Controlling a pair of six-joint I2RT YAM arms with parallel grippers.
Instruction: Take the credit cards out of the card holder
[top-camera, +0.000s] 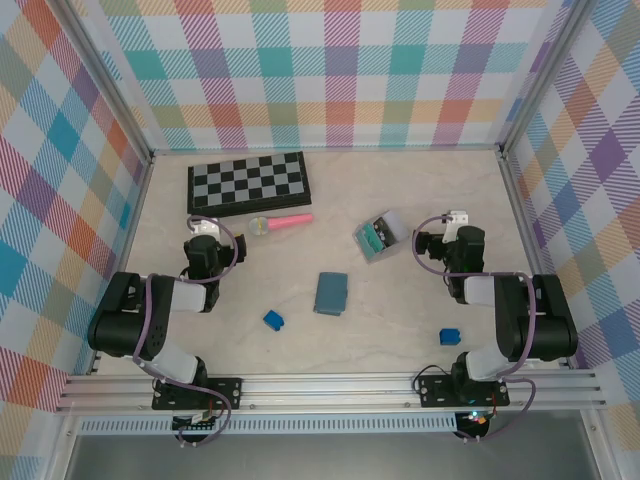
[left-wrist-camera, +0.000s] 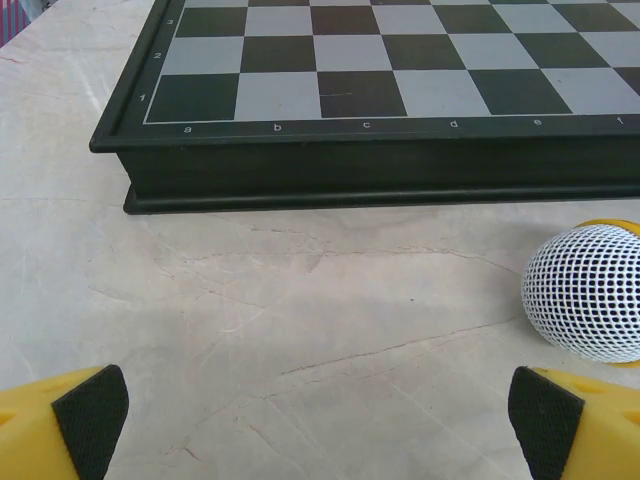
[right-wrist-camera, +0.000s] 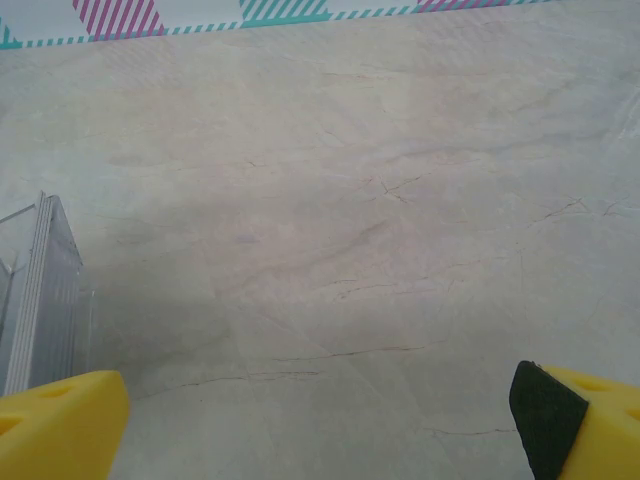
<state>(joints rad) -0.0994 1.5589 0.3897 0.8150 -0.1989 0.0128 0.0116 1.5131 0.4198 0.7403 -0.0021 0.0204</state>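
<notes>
Backing up comes first for you: card holder (top-camera: 331, 293) lies shut on table (top-camera: 400, 335), behind-right of left tool (top-camera: 204, 226), behind-left of right tool (top-camera: 452, 218), about equally near. Long axis roughly fore-aft. Both tools released, empty.

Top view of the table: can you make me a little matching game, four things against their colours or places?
Things:
1 chessboard
2 microphone
3 card holder
4 grey box

Colours or places:
A slate-blue, lying flat in the middle
B pink handle
C black and grey squares, at the far side
D teal contents

Pairs: 1-C, 2-B, 3-A, 4-D
</notes>
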